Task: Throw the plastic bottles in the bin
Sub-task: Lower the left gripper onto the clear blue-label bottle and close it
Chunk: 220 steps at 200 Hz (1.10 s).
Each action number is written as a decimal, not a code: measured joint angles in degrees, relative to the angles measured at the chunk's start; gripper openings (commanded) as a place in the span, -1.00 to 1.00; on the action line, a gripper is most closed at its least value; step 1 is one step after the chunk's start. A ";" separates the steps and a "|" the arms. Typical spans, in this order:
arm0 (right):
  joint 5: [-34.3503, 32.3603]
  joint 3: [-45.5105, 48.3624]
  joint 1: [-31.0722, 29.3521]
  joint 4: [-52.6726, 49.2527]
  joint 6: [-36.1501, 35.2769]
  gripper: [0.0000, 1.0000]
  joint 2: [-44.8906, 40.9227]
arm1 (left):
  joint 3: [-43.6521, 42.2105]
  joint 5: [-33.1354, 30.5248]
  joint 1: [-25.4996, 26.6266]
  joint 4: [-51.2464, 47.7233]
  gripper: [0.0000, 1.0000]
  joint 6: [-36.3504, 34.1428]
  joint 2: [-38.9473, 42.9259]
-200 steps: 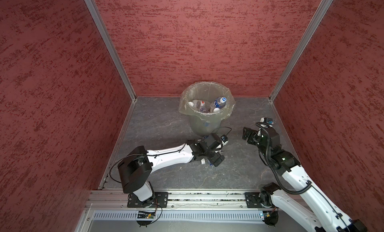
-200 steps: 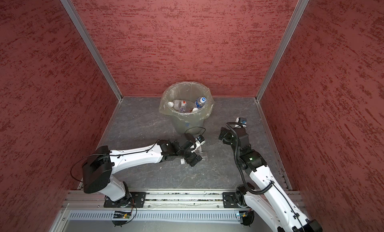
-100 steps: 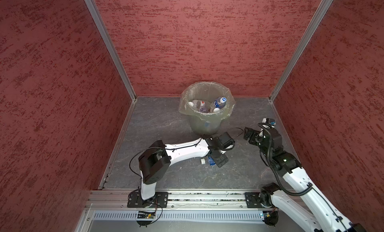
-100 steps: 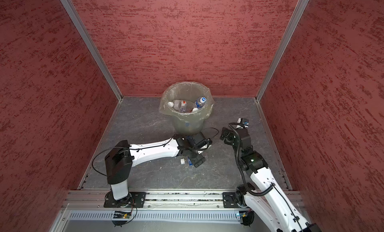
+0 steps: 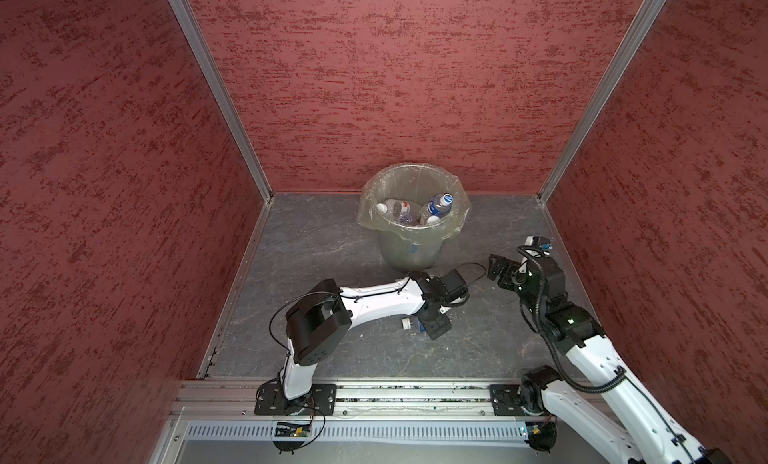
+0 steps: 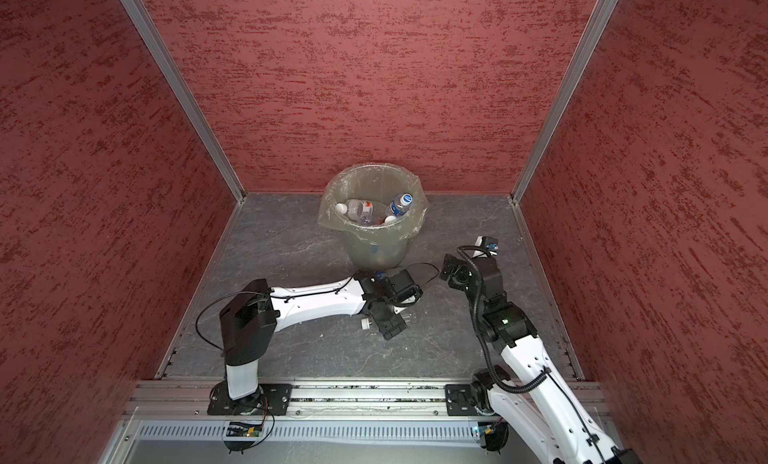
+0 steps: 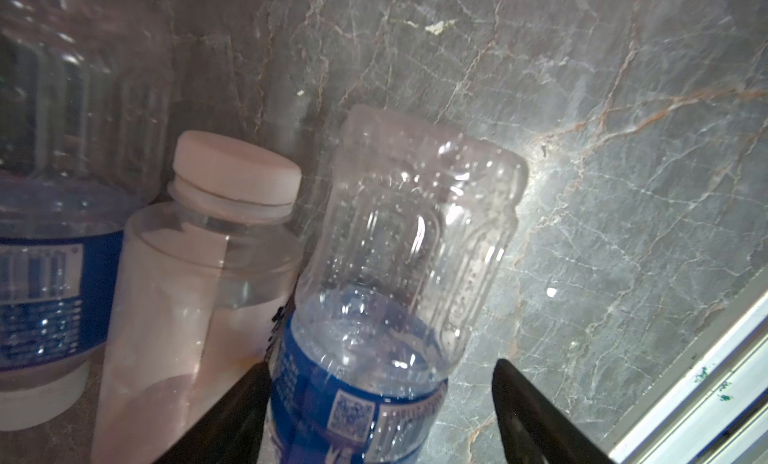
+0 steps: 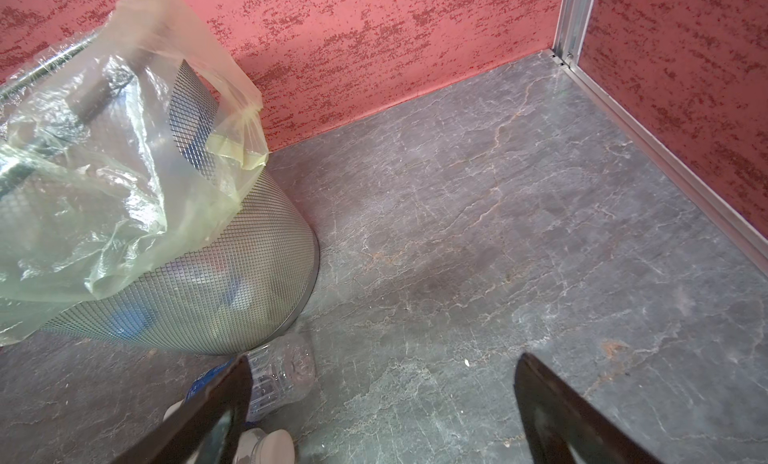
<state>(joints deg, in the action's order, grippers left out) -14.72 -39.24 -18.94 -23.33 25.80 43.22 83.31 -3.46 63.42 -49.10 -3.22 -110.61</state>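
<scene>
Shows a grey veined surface (image 5: pixel 332 241) boxed in by red walls. Sets the bin (image 5: pixel 411 249) upright at its far middle, a translucent bag (image 8: pixel 104 170) folded over the rim. Stretches the left arm low across the surface just in front of the bin, with the left tool (image 7: pixel 382 399) pointing down, jaws apart astride a blue-labelled bottle (image 7: pixel 399 254): one finger (image 7: pixel 237 416) touching the label, the other standing clear of it. Poses the right tool (image 8: pixel 382 358) near the bin's foot, jaws wide apart, gripping nothing. Lays that blue-labelled bottle flat on the surface, a white-capped bottle (image 7: pixel 208 254) just beside it and a second blue-labelled bottle (image 7: pixel 50 274) past that. Shows at least two more plastic bottles (image 5: pixel 438 204) inside the bin in both top views, and a clear bottle (image 8: pixel 282 370) lying right at the bin's foot in the right wrist view.
</scene>
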 measured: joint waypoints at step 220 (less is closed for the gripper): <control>0.13 0.72 0.31 0.00 0.57 0.96 -0.28 | 7.15 1.29 1.68 -6.25 0.15 -2.80 -10.32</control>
<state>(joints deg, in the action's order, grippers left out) -14.59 -38.52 -18.63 -23.33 26.37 42.94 90.45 -2.17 65.10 -55.35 -6.02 -120.92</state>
